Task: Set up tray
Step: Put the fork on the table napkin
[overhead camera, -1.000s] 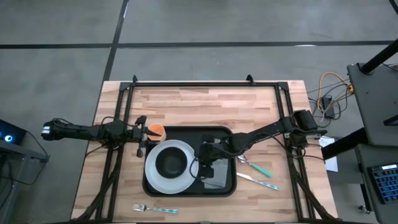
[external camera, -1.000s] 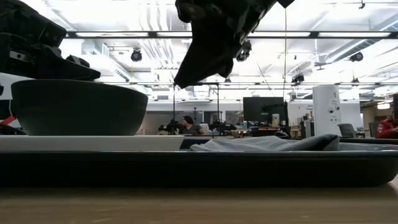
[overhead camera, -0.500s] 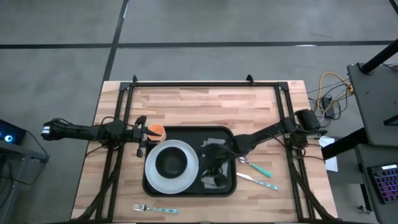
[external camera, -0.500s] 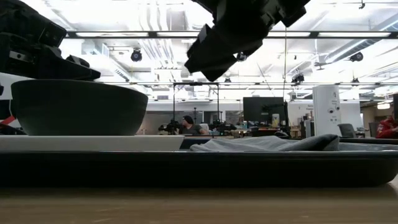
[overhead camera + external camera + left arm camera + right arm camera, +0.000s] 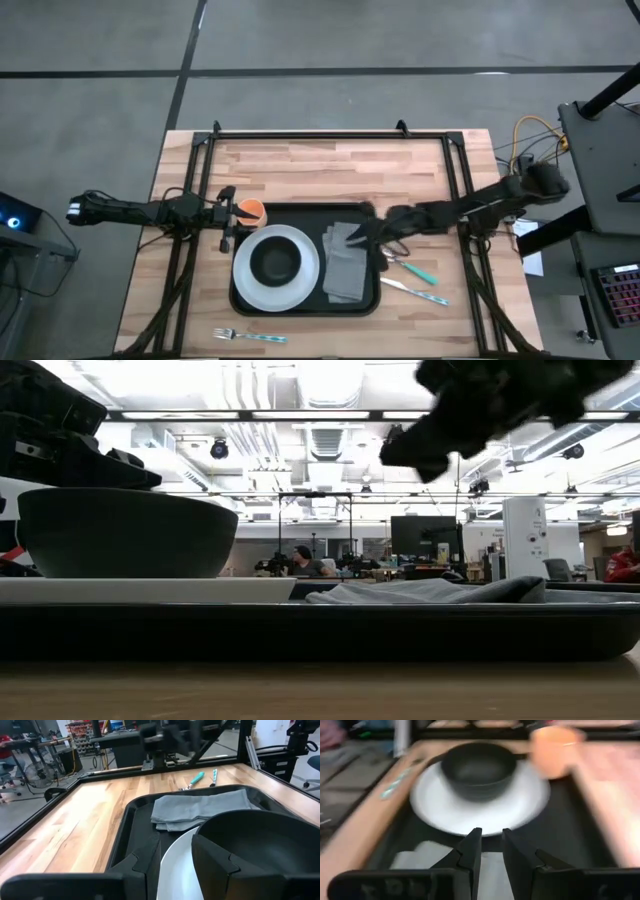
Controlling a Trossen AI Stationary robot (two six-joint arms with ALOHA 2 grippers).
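Observation:
The black tray [image 5: 305, 308] lies mid-table. On its left half sits a white plate [image 5: 300, 285] that carries a black bowl [image 5: 275, 262]. A grey napkin [image 5: 347, 265] lies flat on the tray's right half. An orange cup [image 5: 251, 211] stands in the tray's far left corner. My right gripper [image 5: 352, 236] hovers above the napkin's far end, open by a narrow gap [image 5: 491, 832], touching nothing. My left gripper [image 5: 235, 220] waits beside the cup at the tray's left rim, narrowly open [image 5: 175, 845].
Two teal-handled utensils [image 5: 415, 268] [image 5: 418, 293] lie on the wood right of the tray. A fork [image 5: 246, 336] lies near the table's near edge. Black frame rails [image 5: 330, 134] run along the far edge and both sides. The far half of the tabletop is bare wood.
My right gripper has risen from low over the napkin and drawn back toward the table's right edge and a little toward the far edge. The napkin, partly covered by the gripper before, now shows whole on the tray. The left arm has kept still.

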